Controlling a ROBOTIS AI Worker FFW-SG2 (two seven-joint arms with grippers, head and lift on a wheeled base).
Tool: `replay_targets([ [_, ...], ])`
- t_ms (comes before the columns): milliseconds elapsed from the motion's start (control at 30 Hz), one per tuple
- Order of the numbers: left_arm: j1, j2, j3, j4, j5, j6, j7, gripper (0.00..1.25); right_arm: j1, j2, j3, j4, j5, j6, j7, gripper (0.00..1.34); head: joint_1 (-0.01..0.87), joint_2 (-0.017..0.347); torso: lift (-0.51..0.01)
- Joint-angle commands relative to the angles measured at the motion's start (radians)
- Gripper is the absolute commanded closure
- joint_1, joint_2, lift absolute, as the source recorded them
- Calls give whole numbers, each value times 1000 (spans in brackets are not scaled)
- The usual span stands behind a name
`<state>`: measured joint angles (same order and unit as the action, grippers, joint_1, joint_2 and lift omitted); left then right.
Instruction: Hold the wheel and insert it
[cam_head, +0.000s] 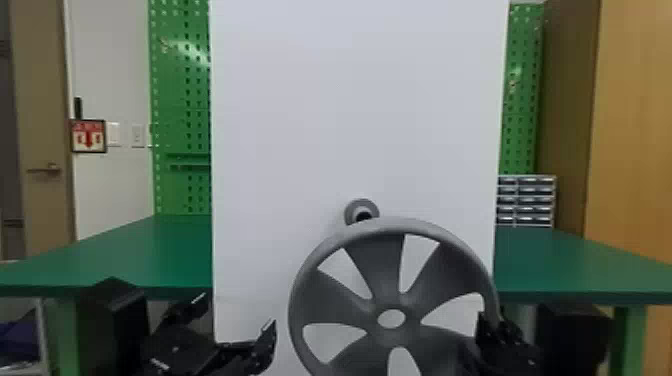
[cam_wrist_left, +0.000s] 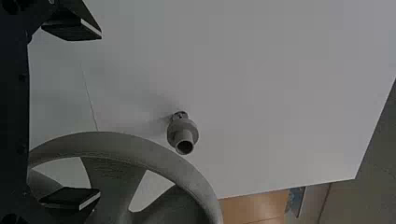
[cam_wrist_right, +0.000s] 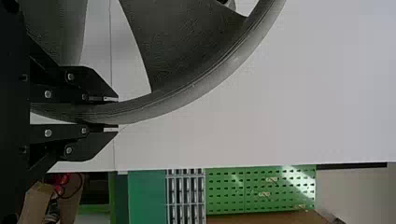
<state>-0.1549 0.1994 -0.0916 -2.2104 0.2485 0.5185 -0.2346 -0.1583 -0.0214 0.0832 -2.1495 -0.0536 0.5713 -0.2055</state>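
Note:
The grey spoked wheel (cam_head: 358, 320) is upright in front of the white board, held at its right rim by my right gripper (cam_head: 492, 325). In the right wrist view, both fingers of my right gripper (cam_wrist_right: 114, 114) close on the rim of the wheel (cam_wrist_right: 187, 91). My left gripper (cam_head: 235, 315) stands open at the wheel's left, apart from it; in the left wrist view the left gripper (cam_wrist_left: 84, 116) has its fingers wide apart. A grey round peg (cam_head: 369, 204) juts from the board just above the wheel's top rim; the left wrist view shows the peg (cam_wrist_left: 183, 135) beyond the wheel's rim (cam_wrist_left: 112, 142).
The tall white board (cam_head: 350, 110) stands in front of a green table (cam_head: 575, 265). A drawer cabinet (cam_head: 535, 201) sits on the table at the right, with a green pegboard (cam_head: 522, 110) behind. A wooden panel (cam_head: 635, 125) rises at the far right.

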Motion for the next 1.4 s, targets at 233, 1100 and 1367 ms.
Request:
replay_targets([
  [233,0,0,-2,2,-3,0,0,101,-64,8,7,-29,1,107,0,1165,97,15,-442],
  [1100,2,0,-7,5,-3,0,0,101,-187,18,6,-55,-15,277,-5,1165,97,15,-442],
  [1367,3,0,-5,6,-5,0,1,101,-218,21,1,-58,-15,325,-5,1165,97,15,-442],
])
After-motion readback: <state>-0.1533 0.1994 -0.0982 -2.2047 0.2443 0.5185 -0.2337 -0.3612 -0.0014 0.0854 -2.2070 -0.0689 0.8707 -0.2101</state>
